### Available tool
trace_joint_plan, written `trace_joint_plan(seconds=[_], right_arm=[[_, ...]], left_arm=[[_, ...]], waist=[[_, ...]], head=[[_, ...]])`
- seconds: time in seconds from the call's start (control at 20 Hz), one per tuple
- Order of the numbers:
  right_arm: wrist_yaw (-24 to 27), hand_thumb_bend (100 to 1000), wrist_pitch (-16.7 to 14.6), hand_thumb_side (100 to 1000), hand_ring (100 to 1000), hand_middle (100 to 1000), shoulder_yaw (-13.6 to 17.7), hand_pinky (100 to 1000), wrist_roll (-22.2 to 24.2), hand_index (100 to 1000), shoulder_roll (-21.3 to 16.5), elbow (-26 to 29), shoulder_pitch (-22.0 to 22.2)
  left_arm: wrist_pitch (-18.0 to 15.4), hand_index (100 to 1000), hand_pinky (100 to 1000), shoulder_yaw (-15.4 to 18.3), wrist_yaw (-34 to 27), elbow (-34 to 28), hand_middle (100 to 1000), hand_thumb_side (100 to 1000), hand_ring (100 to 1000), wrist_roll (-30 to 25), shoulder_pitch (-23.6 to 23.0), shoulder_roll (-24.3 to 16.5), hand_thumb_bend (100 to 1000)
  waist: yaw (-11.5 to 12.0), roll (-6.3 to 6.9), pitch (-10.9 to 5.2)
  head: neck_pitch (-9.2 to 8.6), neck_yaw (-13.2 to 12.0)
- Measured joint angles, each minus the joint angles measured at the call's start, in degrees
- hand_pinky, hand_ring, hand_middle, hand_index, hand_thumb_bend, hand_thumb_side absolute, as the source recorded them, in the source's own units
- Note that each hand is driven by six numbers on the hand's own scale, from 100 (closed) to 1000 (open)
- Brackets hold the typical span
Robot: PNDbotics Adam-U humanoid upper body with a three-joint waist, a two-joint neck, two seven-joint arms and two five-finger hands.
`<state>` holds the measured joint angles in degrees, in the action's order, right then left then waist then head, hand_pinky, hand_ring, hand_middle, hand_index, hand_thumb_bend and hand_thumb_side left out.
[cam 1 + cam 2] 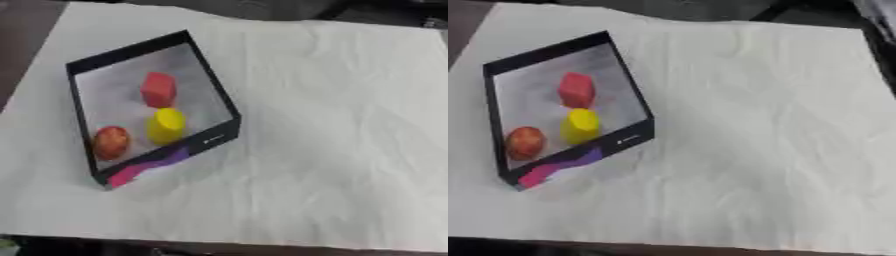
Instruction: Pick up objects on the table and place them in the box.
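**Stock check: three items boxed, none loose in sight**

Step in hand: by the look of it, you are at or near the end of the job. The white-cloth-covered tabletop (332, 150) shows no loose object in either view, so your next move calls only for a look past the picture edges for strays; if none turn up, nothing remains to pick.

Hands: neither the left nor the right hand appears in either view, so you cannot tell whether their fingers are apart or together.

Container: one shallow black-walled box with a pale floor and a pink-and-purple patch on its near wall (214, 139), sitting at about 9 o'clock of the cloth.

Contents:
- red blocky faceted piece (159, 89), toward 12 o'clock inside the box;
- yellow cylinder-like piece (165, 125), just below it, against the near wall;
- round reddish-orange fruit-like item (111, 142), at the 7 o'clock corner, just beside the yellow one.
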<state>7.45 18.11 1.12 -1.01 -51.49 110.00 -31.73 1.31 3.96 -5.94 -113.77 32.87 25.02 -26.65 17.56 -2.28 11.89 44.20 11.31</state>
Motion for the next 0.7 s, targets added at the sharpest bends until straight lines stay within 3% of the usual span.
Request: trace_joint_plan(seconds=[0.3, 0.45, 0.6, 0.7], right_arm=[[4.48, 138, -0.74, 256, 820, 736, 5.67, 915, -8.17, 835, 2.40, 2.84, 11.06], [6.18, 142, -3.40, 278, 830, 749, 7.66, 921, -12.59, 845, 5.46, 3.24, 15.44], [6.90, 100, -6.59, 390, 836, 757, 8.76, 927, -15.78, 856, 8.68, 3.26, 18.80], [6.92, 100, -7.70, 407, 843, 766, 9.10, 934, -16.82, 867, 10.94, 3.26, 20.61]], left_arm=[[0.81, 797, 695, 0.62, -0.02, 0.00, 748, 465, 615, 1.05, -1.38, 0.80, 516], [1.22, 797, 694, 0.84, -0.20, 0.00, 747, 467, 613, 1.44, -1.87, 1.26, 517], [1.41, 797, 692, 0.86, -0.65, 0.03, 747, 471, 611, 1.64, -2.23, 1.69, 517], [1.48, 797, 691, 0.86, -0.91, 0.15, 746, 473, 609, 1.71, -2.40, 2.05, 516]], waist=[[-1.46, 0.01, 0.01], [-1.90, 0.05, 0.01], [-2.37, 0.38, 0.01], [-2.65, 0.62, 0.03]], head=[[0.00, -2.02], [0.00, -2.54], [0.00, -2.70], [0.00, -2.70]])
